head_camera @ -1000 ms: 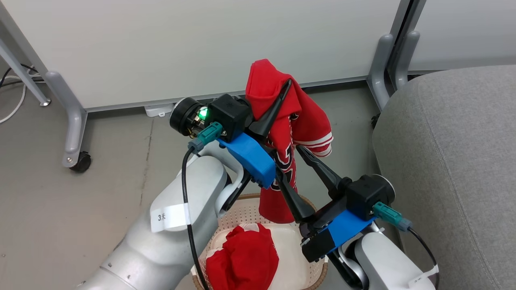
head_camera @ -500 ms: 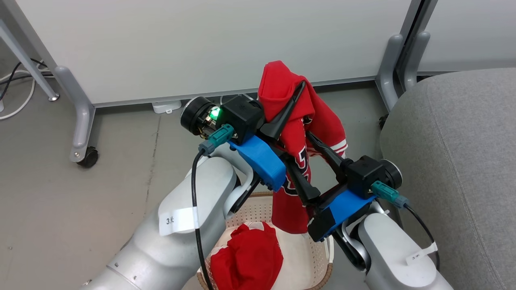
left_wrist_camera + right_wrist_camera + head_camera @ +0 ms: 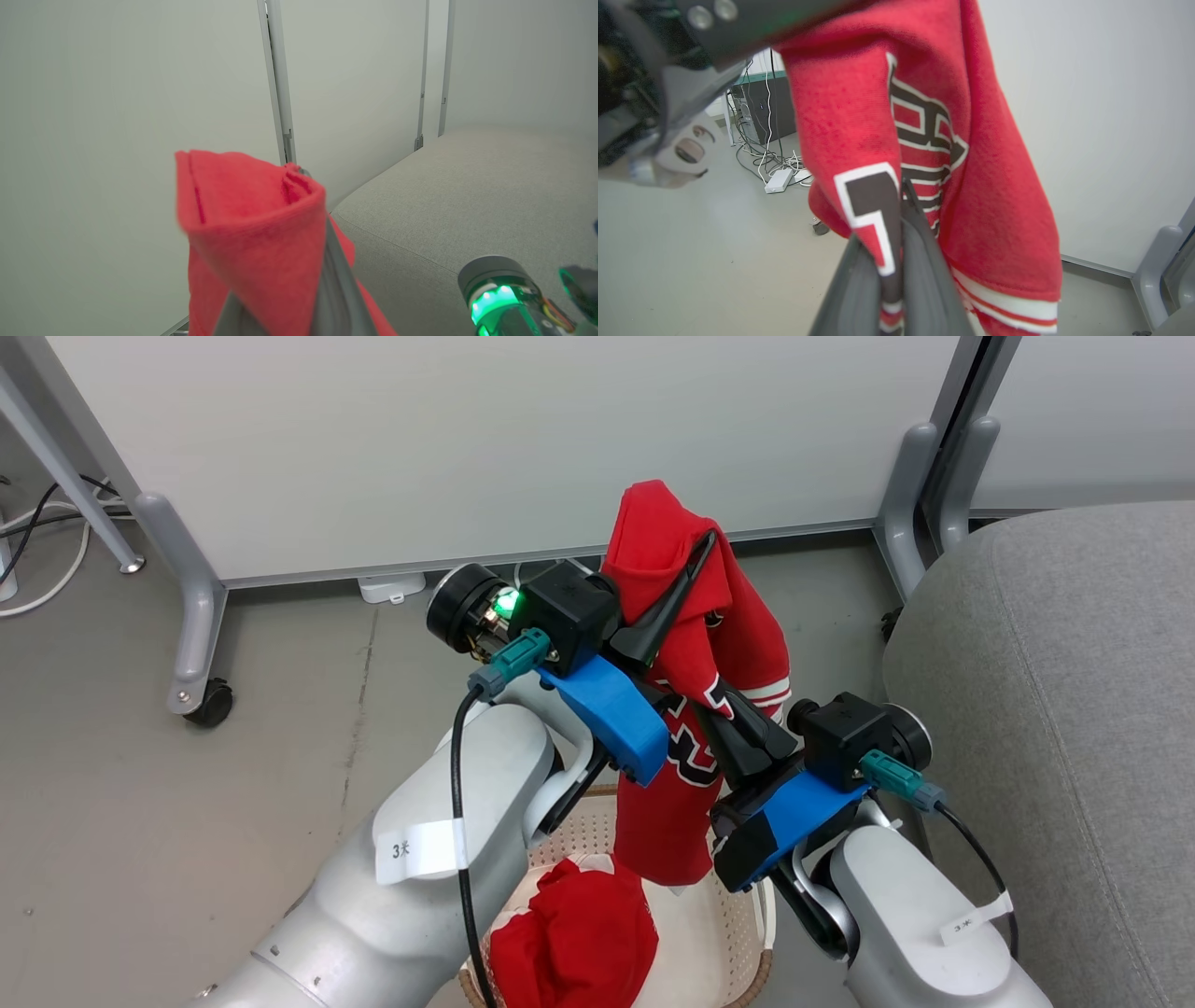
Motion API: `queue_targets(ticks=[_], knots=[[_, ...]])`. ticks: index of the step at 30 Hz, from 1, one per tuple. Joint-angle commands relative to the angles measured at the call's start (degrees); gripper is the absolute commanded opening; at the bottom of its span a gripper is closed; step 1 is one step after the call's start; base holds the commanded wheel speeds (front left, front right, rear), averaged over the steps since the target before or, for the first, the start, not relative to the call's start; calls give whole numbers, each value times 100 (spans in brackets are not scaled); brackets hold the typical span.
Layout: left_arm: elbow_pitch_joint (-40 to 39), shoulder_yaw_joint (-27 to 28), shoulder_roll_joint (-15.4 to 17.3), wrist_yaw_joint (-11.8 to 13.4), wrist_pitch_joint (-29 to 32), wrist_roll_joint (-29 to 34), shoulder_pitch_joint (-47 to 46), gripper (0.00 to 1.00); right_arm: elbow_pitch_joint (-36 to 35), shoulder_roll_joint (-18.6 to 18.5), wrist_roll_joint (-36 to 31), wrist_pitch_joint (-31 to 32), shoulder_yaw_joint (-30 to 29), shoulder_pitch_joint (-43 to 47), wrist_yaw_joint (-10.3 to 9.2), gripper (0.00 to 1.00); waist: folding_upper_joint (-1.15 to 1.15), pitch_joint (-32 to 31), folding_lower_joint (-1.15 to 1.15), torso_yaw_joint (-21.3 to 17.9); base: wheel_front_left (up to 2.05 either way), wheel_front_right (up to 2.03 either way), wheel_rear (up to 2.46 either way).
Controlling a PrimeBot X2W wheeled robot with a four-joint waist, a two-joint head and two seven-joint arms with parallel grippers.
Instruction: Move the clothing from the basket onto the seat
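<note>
Over the basket (image 3: 698, 941), left hand (image 3: 700, 555) and right hand (image 3: 733, 709) grip the jersey (image 3: 742, 621) — seat (image 3: 1055, 709) beside, panel (image 3: 467, 448) behind.

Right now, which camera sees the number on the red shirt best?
The right wrist view: the black-and-white number looks close and large. The head view shows a small part of it. The left wrist view shows the shirt's plain red top.

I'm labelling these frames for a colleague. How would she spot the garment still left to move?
Start at the cream basket at the bottom of the head view. Crumpled inside it lies a red garment. Unlike the jersey hanging above it, it shows white edging and no black numerals.
</note>
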Motion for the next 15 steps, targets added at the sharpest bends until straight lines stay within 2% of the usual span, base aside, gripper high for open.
queue_targets(ticks=[1, 10, 11, 12, 15], knots=[[3, 11, -9, -6, -30, -10, 21, 0, 11, -21, 18, -2, -9, 1, 3, 0, 0, -7, 0, -2, 0, 0, 0], [25, -4, -11, -6, -30, -7, 44, 0, 16, -20, 49, -2, -18, 43, 3, 0, 0, -33, 0, -23, 0, 0, 0], [38, -4, -11, -6, -30, -4, 50, 32, 11, -20, 56, -2, -19, 48, 3, 0, 0, -34, 0, -26, 0, 0, 0], [55, 4, -10, -6, -30, 13, 51, 100, 6, -20, 58, -2, -17, 55, 3, 0, 0, -36, 0, -29, 0, 0, 0], [98, 15, -11, -6, -29, 40, 61, 100, 11, -20, 56, -2, -16, 68, 3, 0, 0, -34, 0, -40, 0, 0, 0]])
